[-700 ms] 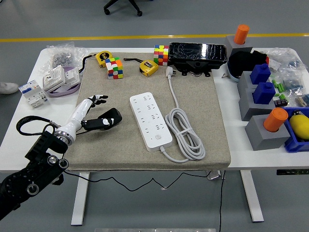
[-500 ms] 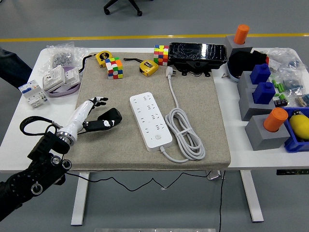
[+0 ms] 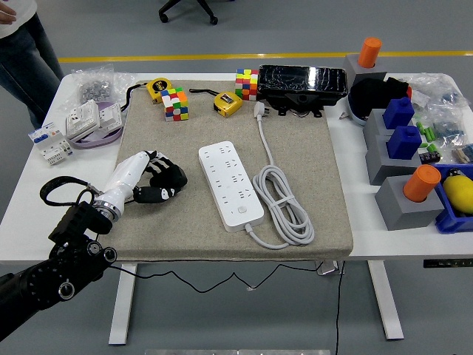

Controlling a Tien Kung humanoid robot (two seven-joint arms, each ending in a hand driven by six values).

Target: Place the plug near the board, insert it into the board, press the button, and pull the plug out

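A white power strip (image 3: pixel 230 185) lies near the middle of the grey mat (image 3: pixel 310 155), its round button (image 3: pixel 242 210) toward the near end. Left of it lies a black plug (image 3: pixel 174 178). My left hand (image 3: pixel 158 176), with a white cover and black fingers (image 3: pixel 157 161), comes in from the lower left and is curled over the plug, closed around it. The plug rests low on the mat, a short gap from the strip's left side. My right arm does not show.
The strip's own white cable (image 3: pixel 284 205) coils to its right, ending in a white plug (image 3: pixel 259 109). Puzzle cubes (image 3: pixel 176 103), tape measures (image 3: pixel 228 103) and a black case (image 3: pixel 301 83) line the back. Grey and blue blocks (image 3: pixel 403 140) crowd the right. A person (image 3: pixel 21 44) stands at the far left.
My left hand's fingers, spread beside the plug before, have curled down over it. A person has stepped into view at the top left.
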